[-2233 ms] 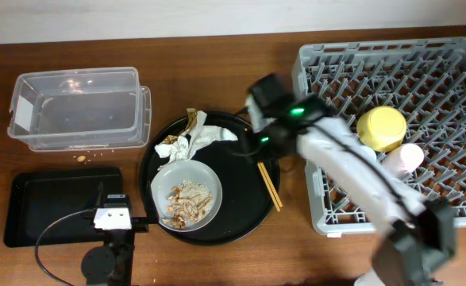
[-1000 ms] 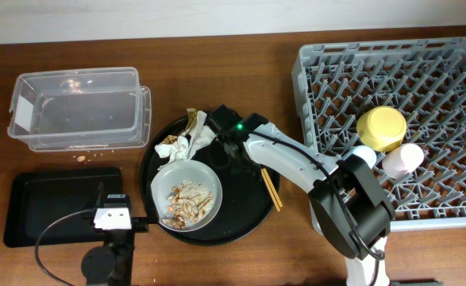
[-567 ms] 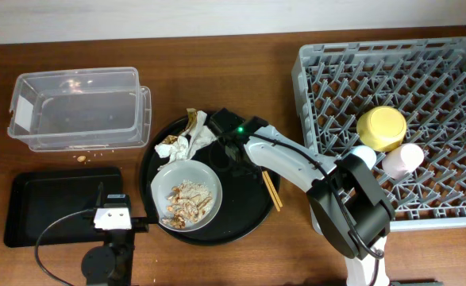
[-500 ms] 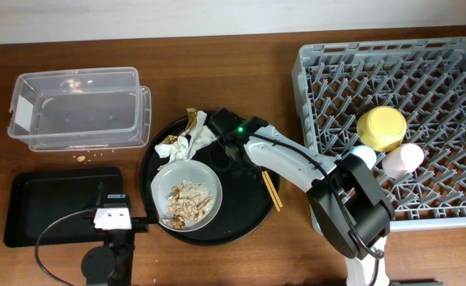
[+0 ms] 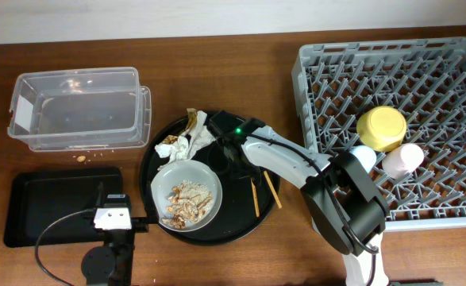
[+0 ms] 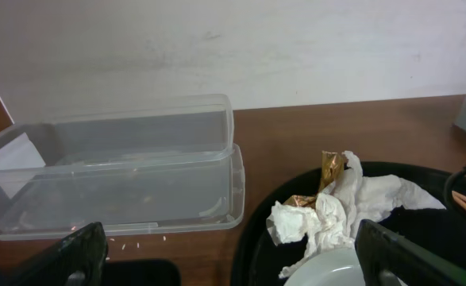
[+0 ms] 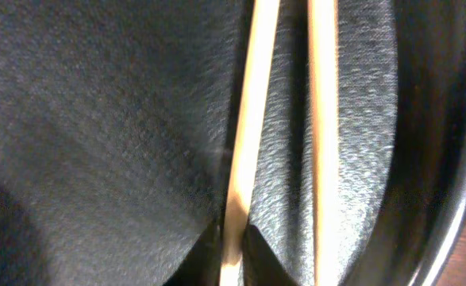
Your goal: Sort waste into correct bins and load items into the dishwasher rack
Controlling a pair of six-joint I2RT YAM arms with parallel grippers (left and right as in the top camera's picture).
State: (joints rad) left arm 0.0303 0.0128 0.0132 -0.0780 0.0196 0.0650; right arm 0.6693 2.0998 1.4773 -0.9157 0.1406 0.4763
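Note:
My right gripper [image 5: 240, 159] is down on the round black tray [image 5: 217, 230], shut on one wooden chopstick [image 7: 248, 119]; a second chopstick [image 7: 320, 119] lies beside it. Crumpled white napkins with a gold-brown wrapper [image 5: 189, 139] lie at the tray's far left. The grey plate [image 5: 205, 176] holds the food scraps [image 5: 186, 200]. My left gripper [image 6: 233, 266] is open and empty, facing the napkins [image 6: 336, 210] and the clear tub [image 6: 113, 171]. The clear tub [image 5: 74, 107] and the shallow black tray [image 5: 50, 202] are at the left. The rack [image 5: 423, 79] holds the yellow bowl [image 5: 381, 127], pink cup [image 5: 401, 159] and light-blue cup [image 5: 363, 155].
The held chopstick [image 5: 254, 197] and the loose one [image 5: 273, 191] lie on the round tray's right side. A few crumbs [image 5: 82, 157] lie on the table in front of the tub. The left arm's base [image 5: 109, 258] stands at the front left.
My right arm came straight down onto the round tray. One chopstick has swung away from the other and now angles toward the front.

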